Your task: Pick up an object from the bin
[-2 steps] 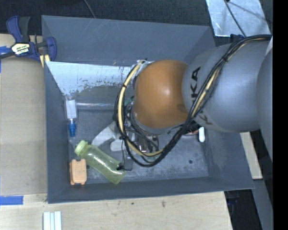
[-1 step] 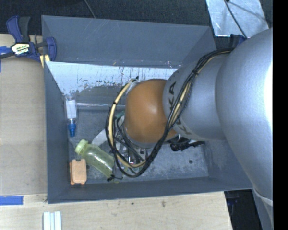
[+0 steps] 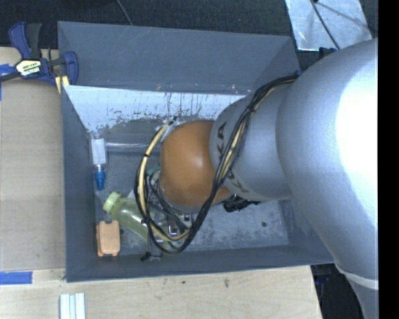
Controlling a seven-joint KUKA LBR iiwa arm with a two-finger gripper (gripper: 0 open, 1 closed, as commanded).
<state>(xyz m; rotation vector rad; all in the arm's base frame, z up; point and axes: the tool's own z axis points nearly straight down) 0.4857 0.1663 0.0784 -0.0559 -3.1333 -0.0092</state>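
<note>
Down in the lower left of the bin floor lies a pale green piece [image 3: 124, 212], with a rounded knob at its upper-left end and a tube-like body slanting down to the right. Its right end runs in under the robot's wiring, and that's the nearest thing to the gripper [image 3: 167, 230], which sits low in the lower middle of the frame, just beside it. Open or closed? Can't tell, as the business end is buried behind the hardware, and nothing can be seen held in it.

Just below the green piece, close to touching it, there's a tan-orange block [image 3: 108, 238] with rounded corners, tucked toward the lower-left corner. Up the left side stands a clear tube [image 3: 98, 153] with a blue tip pointing down, well apart from the gripper.

Above the gripper bulges the orange cover [image 3: 186, 161], with yellow and black cables [image 3: 145, 178] looping round it. The big silver arm [image 3: 319, 145] sweeps in from the right over the grey bin [image 3: 186, 52].
</note>
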